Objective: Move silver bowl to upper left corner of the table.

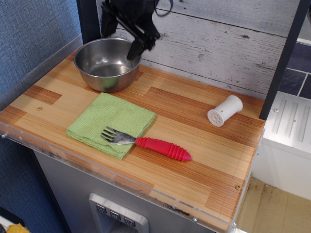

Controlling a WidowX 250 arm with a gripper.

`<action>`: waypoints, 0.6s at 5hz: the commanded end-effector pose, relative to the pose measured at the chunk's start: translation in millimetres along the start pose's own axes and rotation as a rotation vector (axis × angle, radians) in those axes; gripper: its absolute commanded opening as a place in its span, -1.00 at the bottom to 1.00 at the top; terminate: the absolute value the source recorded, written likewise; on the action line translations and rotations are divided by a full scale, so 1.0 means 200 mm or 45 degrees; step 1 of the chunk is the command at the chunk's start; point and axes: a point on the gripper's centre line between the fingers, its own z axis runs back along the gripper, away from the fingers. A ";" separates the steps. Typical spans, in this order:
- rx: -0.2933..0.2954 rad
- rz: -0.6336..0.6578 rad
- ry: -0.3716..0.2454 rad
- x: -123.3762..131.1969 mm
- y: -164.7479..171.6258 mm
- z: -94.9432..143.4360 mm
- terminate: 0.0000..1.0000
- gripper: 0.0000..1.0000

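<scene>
Round stainless-steel silver bowl (105,63) sits at the striped wooden tabletop's (204,160) back-left corner; green folded cloth (111,124) before it; red-handled metal fork (146,141) on the cloth; white cylindrical shaker (224,110) far right.

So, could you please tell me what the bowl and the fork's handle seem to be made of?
The silver bowl looks like polished stainless steel: it is shiny and mirrors its surroundings. The fork's red handle appears to be ribbed rubber or soft plastic, with a matte finish.
</scene>
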 end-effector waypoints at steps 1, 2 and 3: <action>0.005 0.137 -0.247 -0.04 0.13 0.29 -1.00 1.00; 0.005 0.137 -0.247 -0.04 0.13 0.29 -1.00 1.00; 0.005 0.137 -0.247 -0.04 0.13 0.29 1.00 1.00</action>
